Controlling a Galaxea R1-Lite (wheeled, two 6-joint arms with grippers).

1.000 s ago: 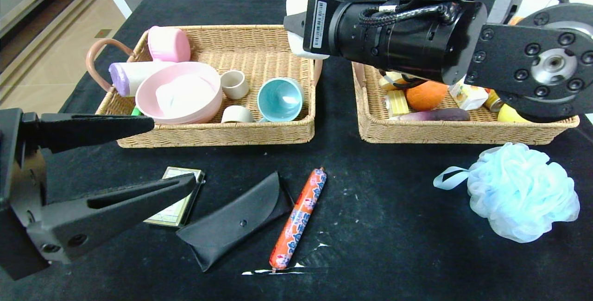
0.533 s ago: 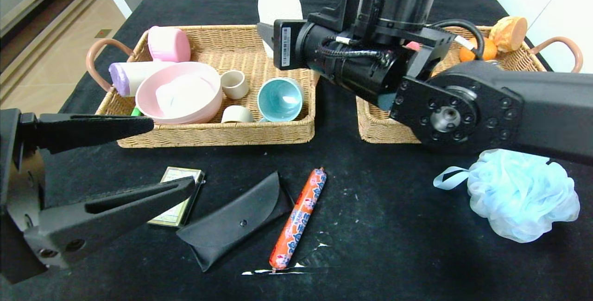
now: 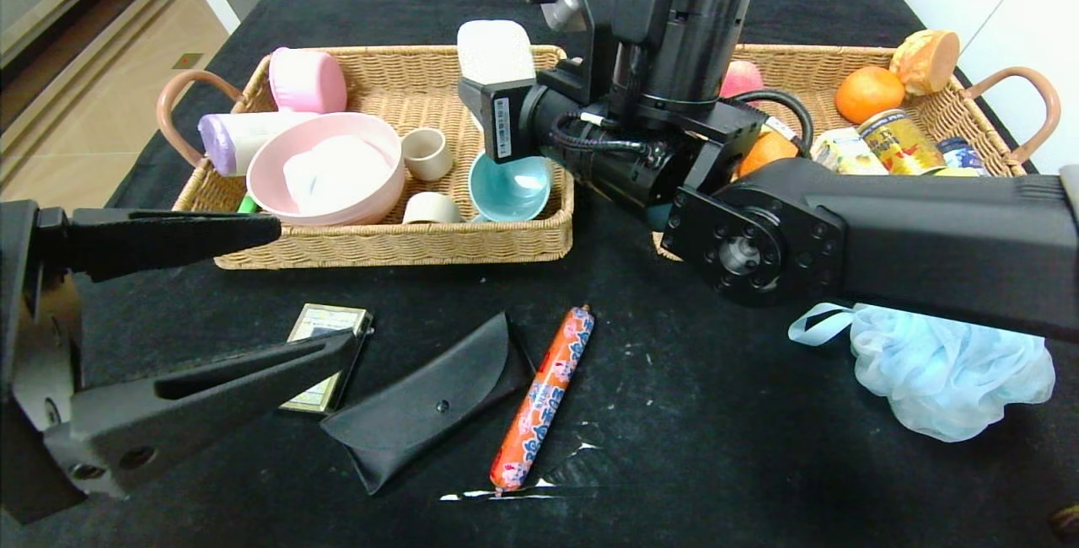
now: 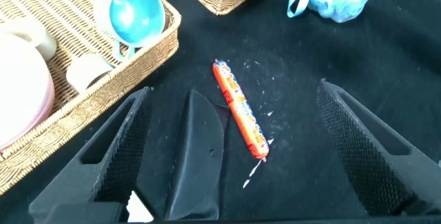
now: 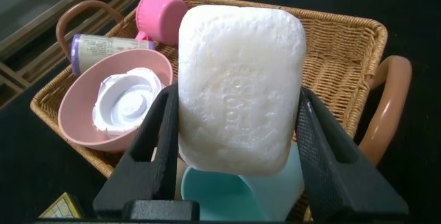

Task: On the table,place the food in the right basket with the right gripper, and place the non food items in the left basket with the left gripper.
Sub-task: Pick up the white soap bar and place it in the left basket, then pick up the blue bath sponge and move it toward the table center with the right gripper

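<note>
The right hand (image 3: 497, 67), upper centre of the head view, pinches a white soap bar (image 5: 241, 86) between its two fingers and hangs over the far right corner of the left basket (image 3: 371, 249), above the teal cup (image 3: 510, 185). The soap is a non-food item, so this basket suits it, though the task gives such items to the left hand. To finish well, I judge the hand should come lower over bare wicker beside the cup and pink bowl (image 3: 324, 169) before it lets go, so the smooth bar does not bounce off crockery or the rim. The left hand (image 3: 312, 287) waits at the lower left of the frame, fingers spread wide and holding nothing, just above the gold-edged card box (image 3: 324, 354). The table (image 3: 716, 447) wears a black, lightly scuffed cloth; on it lie the blue bath pouf (image 3: 952, 379) at lower right, the black flap pouch (image 3: 430, 400) and the orange-red sausage stick (image 3: 544, 396) near centre bottom. The right basket (image 3: 952, 110) at upper right holds fruit and cans. Pale flooring shows in the upper left corner.
</note>
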